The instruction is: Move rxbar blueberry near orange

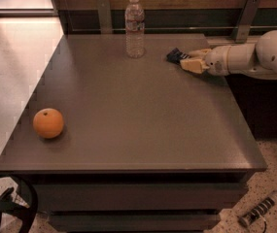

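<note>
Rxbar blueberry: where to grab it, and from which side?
The rxbar blueberry lies flat at the table's far right, with the gripper at its right end. Probably pinch that end across the thin wrapper, coming in low from the right.
</note>
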Controlling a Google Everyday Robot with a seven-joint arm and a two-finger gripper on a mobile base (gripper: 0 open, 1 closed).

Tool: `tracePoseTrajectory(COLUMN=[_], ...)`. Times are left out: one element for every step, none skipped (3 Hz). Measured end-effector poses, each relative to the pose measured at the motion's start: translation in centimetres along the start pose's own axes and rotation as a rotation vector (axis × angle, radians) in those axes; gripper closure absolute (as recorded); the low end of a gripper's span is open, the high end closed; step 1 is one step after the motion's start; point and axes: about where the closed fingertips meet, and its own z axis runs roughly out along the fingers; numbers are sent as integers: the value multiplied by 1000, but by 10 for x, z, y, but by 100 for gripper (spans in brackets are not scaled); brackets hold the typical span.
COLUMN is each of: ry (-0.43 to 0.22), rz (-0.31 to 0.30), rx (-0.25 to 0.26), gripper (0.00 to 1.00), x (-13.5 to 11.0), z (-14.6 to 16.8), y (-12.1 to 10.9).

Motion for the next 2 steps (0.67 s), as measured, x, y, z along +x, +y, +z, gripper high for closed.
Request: tracePoseTrajectory(ry=[0, 0], rz=[0, 0], rx=[0, 0], gripper=[100, 100], x=[0, 0], z=[0, 0], y=[0, 0])
